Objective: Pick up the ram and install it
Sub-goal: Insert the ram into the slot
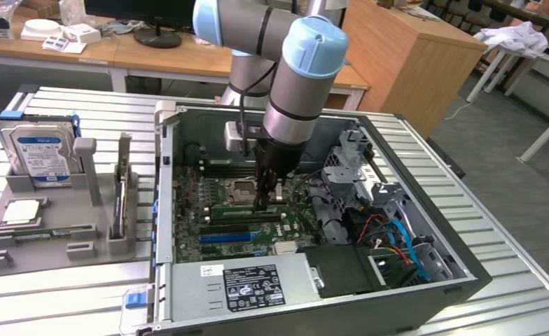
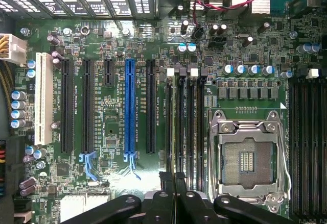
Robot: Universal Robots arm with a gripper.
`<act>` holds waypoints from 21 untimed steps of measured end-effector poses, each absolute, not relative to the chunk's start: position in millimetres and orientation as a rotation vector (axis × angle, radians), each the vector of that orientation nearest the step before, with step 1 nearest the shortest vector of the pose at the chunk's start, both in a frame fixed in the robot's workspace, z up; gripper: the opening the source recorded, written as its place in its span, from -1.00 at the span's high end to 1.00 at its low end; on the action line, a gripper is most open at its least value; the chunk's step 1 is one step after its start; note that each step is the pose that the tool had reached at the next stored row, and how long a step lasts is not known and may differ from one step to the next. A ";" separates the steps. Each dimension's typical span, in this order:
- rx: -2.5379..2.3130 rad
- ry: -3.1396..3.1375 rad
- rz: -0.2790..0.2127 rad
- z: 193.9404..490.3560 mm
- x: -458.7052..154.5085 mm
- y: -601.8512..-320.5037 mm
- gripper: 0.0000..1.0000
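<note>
The ram (image 1: 246,208) is a thin green stick standing on edge in a black memory slot of the motherboard, beside the CPU socket (image 1: 241,187). My gripper (image 1: 269,199) reaches straight down into the open computer case and meets the stick's top edge. In the wrist view the ram (image 2: 180,127) runs edge-on along its slot, away from my gripper (image 2: 172,179). The black fingertips (image 2: 164,177) are drawn together on its top edge. Whether the stick is fully seated cannot be told.
A long blue expansion slot (image 2: 130,112) and the open CPU socket (image 2: 248,155) flank the memory slots. The case wall (image 1: 442,280), drive cage (image 1: 358,164) and power supply (image 1: 246,283) ring the board. A grey tray (image 1: 31,259) at the exterior view's left holds a hard drive (image 1: 41,150) and another green stick (image 1: 45,230).
</note>
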State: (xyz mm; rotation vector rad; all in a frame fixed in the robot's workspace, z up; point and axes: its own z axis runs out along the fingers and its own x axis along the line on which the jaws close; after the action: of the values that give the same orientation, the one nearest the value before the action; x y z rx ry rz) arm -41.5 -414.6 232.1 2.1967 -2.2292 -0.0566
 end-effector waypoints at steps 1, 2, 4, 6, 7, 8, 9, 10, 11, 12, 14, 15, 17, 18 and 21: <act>2.197 -2.229 -0.057 232.1 -41.5 -414.7 0.76; 2.197 -2.229 -0.057 232.1 -41.5 -414.7 0.76; 2.197 -2.229 -0.057 231.6 -41.5 -414.7 0.76; 2.197 -2.229 -0.056 230.9 -41.5 -414.7 0.76; 2.197 -2.229 -0.056 230.9 -41.5 -414.7 0.76; 2.196 -2.229 -0.056 230.9 -41.5 -414.7 0.76; 2.197 -2.229 -0.056 230.9 -41.5 -414.7 0.76; 2.197 -2.229 -0.057 230.7 -41.5 -414.7 0.76; 2.197 -2.229 -0.056 230.7 -41.5 -414.7 0.76; 2.197 -2.229 -0.057 230.6 -41.4 -414.7 0.76; 2.197 -2.229 -0.056 230.5 -41.1 -414.7 0.76; 2.197 -2.229 -0.057 230.5 -41.1 -414.7 0.76; 2.197 -2.229 -0.056 230.5 -41.1 -414.7 0.76; 2.197 -2.229 -0.057 230.5 -41.1 -414.7 0.76; 2.197 -2.229 -0.057 230.5 -41.0 -414.7 0.76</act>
State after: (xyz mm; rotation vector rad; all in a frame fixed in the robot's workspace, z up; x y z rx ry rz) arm -41.0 -414.7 230.5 2.1967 -2.2289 -0.0565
